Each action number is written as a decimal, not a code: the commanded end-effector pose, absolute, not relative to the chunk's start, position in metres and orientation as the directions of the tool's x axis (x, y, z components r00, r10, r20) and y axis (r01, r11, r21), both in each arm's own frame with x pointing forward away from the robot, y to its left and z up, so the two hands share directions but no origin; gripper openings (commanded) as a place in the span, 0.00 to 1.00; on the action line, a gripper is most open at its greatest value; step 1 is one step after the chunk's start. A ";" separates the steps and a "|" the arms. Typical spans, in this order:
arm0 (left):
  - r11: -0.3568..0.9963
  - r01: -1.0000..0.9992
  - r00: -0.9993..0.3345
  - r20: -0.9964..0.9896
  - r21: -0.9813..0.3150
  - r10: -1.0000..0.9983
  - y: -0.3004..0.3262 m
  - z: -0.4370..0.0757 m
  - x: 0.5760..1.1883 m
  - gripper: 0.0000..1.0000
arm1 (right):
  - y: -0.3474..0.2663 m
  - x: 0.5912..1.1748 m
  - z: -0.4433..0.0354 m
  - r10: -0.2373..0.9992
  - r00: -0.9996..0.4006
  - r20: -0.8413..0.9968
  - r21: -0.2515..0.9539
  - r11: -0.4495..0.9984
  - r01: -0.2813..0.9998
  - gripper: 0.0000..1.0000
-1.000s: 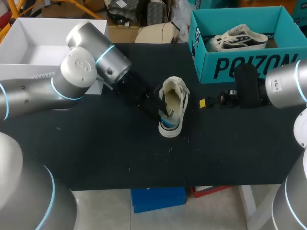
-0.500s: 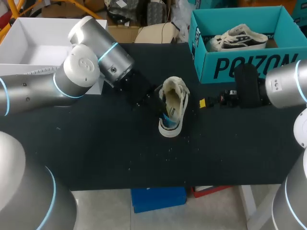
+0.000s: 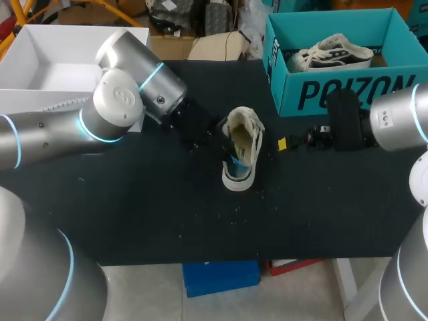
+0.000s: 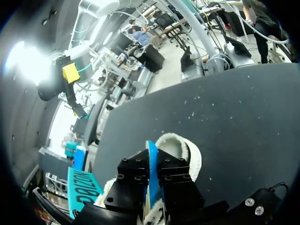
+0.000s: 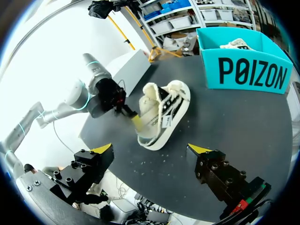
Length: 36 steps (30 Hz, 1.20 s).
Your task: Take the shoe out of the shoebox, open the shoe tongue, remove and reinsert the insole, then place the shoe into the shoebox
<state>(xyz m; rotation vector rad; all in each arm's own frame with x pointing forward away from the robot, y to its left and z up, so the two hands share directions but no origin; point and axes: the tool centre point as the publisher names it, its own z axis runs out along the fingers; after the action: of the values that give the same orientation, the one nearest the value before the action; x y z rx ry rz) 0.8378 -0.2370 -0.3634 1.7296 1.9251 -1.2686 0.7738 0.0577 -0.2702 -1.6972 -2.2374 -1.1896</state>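
Note:
A cream low shoe with a fleecy lining lies on the black table, left of the teal shoebox. My left gripper reaches into the shoe's opening from the left. In the left wrist view its black fingers are shut on the edge of the blue insole, which stands up out of the shoe. My right gripper hangs open to the right of the shoe and holds nothing. In the right wrist view the right gripper faces the shoe across a gap.
A second shoe lies inside the teal shoebox at the back right. An open white box stands at the back left, beside my left arm. Small crumbs dot the table in front of the shoe.
My left gripper has closed on the blue insole, and its wrist has shifted slightly right towards the shoe. The right arm has not moved.

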 end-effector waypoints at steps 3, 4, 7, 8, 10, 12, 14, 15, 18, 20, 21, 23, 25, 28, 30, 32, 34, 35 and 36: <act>-0.074 0.905 -0.256 -0.673 -0.420 0.694 -0.241 -0.370 0.839 0.00 | 0.059 0.775 -0.270 0.781 -0.376 0.498 0.518 0.079 0.851 1.00; -0.074 0.903 -0.254 -0.666 -0.423 0.701 -0.242 -0.371 0.838 0.00 | 0.059 0.775 -0.270 0.781 -0.376 0.498 0.518 0.079 0.851 1.00; -0.077 0.904 -0.235 -0.638 -0.421 0.733 -0.244 -0.377 0.835 0.00 | 0.059 0.775 -0.270 0.781 -0.376 0.498 0.518 0.079 0.851 1.00; -0.091 0.901 -0.225 -0.636 -0.424 0.738 -0.245 -0.378 0.834 0.00 | 0.059 0.775 -0.270 0.781 -0.376 0.498 0.518 0.079 0.851 1.00; -0.090 0.898 -0.231 -0.636 -0.430 0.736 -0.246 -0.380 0.832 0.00 | 0.059 0.775 -0.270 0.781 -0.376 0.498 0.518 0.079 0.851 1.00; -0.091 0.899 -0.217 -0.617 -0.428 0.757 -0.247 -0.383 0.830 0.00 | 0.059 0.775 -0.270 0.781 -0.376 0.498 0.518 0.079 0.851 1.00; -0.088 0.899 -0.212 -0.603 -0.429 0.769 -0.248 -0.386 0.827 0.00 | 0.059 0.775 -0.270 0.781 -0.376 0.498 0.518 0.079 0.851 1.00; -0.089 0.898 -0.209 -0.595 -0.432 0.776 -0.248 -0.387 0.826 0.05 | 0.059 0.775 -0.270 0.781 -0.376 0.498 0.518 0.079 0.851 1.00; -0.090 0.894 -0.207 -0.581 -0.440 0.787 -0.247 -0.388 0.822 0.46 | 0.059 0.775 -0.270 0.781 -0.376 0.498 0.518 0.079 0.851 1.00; -0.094 0.889 -0.210 -0.580 -0.449 0.787 -0.244 -0.383 0.819 0.88 | 0.059 0.775 -0.270 0.781 -0.376 0.498 0.518 0.079 0.851 1.00; -0.095 0.887 -0.207 -0.573 -0.452 0.793 -0.242 -0.380 0.818 0.94 | 0.059 0.775 -0.270 0.781 -0.376 0.498 0.518 0.079 0.851 1.00; -0.109 0.878 -0.200 -0.564 -0.466 0.801 -0.238 -0.370 0.813 0.95 | 0.059 0.775 -0.270 0.781 -0.376 0.498 0.518 0.079 0.851 1.00; -0.123 0.869 -0.205 -0.575 -0.479 0.792 -0.236 -0.358 0.809 0.94 | 0.059 0.775 -0.270 0.781 -0.376 0.498 0.518 0.079 0.851 1.00; -0.141 0.866 -0.203 -0.594 -0.480 0.778 -0.234 -0.343 0.807 0.92 | 0.059 0.775 -0.270 0.781 -0.376 0.498 0.518 0.079 0.851 1.00; -0.119 0.882 -0.202 -0.593 -0.456 0.780 -0.233 -0.340 0.811 0.84 | 0.059 0.775 -0.270 0.781 -0.376 0.498 0.518 0.079 0.851 1.00; -0.083 0.902 -0.187 -0.557 -0.423 0.809 -0.232 -0.344 0.817 0.60 | 0.059 0.775 -0.270 0.781 -0.376 0.498 0.518 0.079 0.851 1.00; -0.059 0.915 -0.174 -0.522 -0.399 0.835 -0.232 -0.348 0.820 0.44 | 0.059 0.775 -0.270 0.781 -0.376 0.498 0.518 0.079 0.851 1.00; -0.044 0.923 -0.166 -0.498 -0.382 0.851 -0.232 -0.351 0.822 0.36 | 0.059 0.775 -0.270 0.781 -0.376 0.498 0.518 0.079 0.851 1.00; -0.032 0.931 -0.157 -0.478 -0.364 0.864 -0.232 -0.354 0.823 0.32 | 0.059 0.775 -0.270 0.781 -0.376 0.498 0.518 0.079 0.851 1.00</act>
<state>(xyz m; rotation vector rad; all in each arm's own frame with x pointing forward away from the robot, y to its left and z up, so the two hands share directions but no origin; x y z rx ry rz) 0.8269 -0.2269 -0.3598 1.9461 2.0629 -1.0725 0.7738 0.0577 -0.2702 -1.6972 -2.2374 -1.1896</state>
